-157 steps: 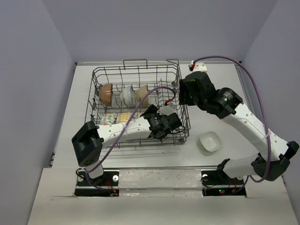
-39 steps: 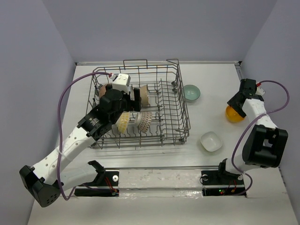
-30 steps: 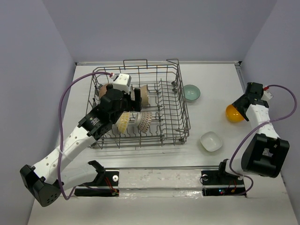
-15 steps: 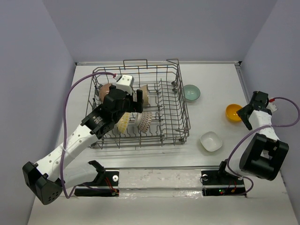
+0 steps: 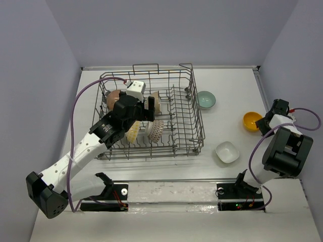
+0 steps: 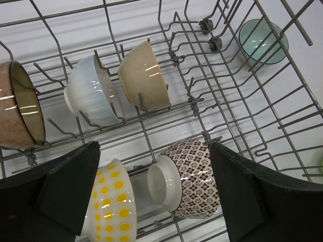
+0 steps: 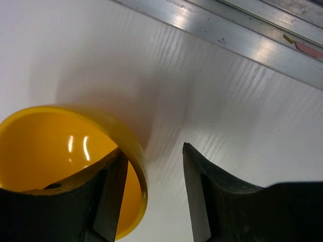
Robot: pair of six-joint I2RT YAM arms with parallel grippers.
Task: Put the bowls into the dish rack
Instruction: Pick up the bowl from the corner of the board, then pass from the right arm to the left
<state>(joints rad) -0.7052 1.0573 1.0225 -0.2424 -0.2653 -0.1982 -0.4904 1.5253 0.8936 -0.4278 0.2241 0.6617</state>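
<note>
Right gripper (image 7: 153, 151): released, not clamped. Its jaws straddle the wall of the orange bowl (image 7: 60, 151), one finger inside the bowl and one outside. The rim lies against the inner finger, and I can see bare table between the rim and the outer finger. The bowl sits upright on the table (image 5: 227, 85) at its right side, well apart from the rack (image 5: 199, 136) and near the metal rail (image 7: 242, 35) along the table's edge.

Left gripper (image 6: 152, 151): released, jaws spread wide, hanging over the left half of the rack and touching none of the bowls.

Rack contents, from the left wrist view, all tipped on edge among the tines:
- far row: brown bowl (image 6: 17, 111), white bowl (image 6: 91, 96), beige bowl (image 6: 146, 75), side by side
- near row: dotted bowl (image 6: 108, 206) and patterned bowl (image 6: 189, 184), side by side, directly under the open jaws

Outside the rack, on the table:
- teal bowl (image 5: 206, 99), upright, just beside the rack's far right corner
- square bowl (image 5: 226, 152), white, upright, near the rack's near right corner
- orange bowl, as above

The rack's right third holds no bowls.
</note>
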